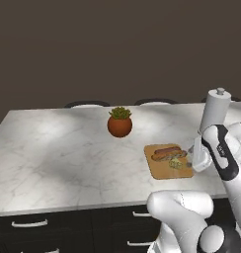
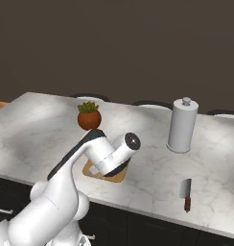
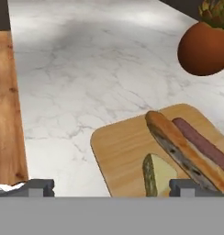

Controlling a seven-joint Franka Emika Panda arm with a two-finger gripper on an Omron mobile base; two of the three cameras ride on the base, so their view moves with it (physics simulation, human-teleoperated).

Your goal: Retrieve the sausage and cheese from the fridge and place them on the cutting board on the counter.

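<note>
The cutting board [image 1: 161, 170] lies on the white marbled counter [image 1: 68, 158] near its front right. On it the reddish-brown sausage [image 3: 202, 143] lies diagonally, alongside an orange-brown mottled baguette; it is also seen on the board from the left base camera, sausage [image 1: 167, 153]. The small yellowish-olive cheese [image 3: 158, 176] wedge rests on the board [image 3: 120, 156] beside it, and shows as the cheese [image 1: 176, 164] just left of my hand. My gripper [image 3: 113, 187] hovers low over the board's near edge, open, with its fingertips wide apart and nothing held. The fridge is out of view.
A rust-red pot with a green plant [image 1: 119, 122] stands behind the board. A white paper-towel roll [image 2: 182, 125] is to the right, and a red-handled knife [image 2: 186, 194] lies near the front edge. Dark chair backs [image 1: 88, 104] line the far side.
</note>
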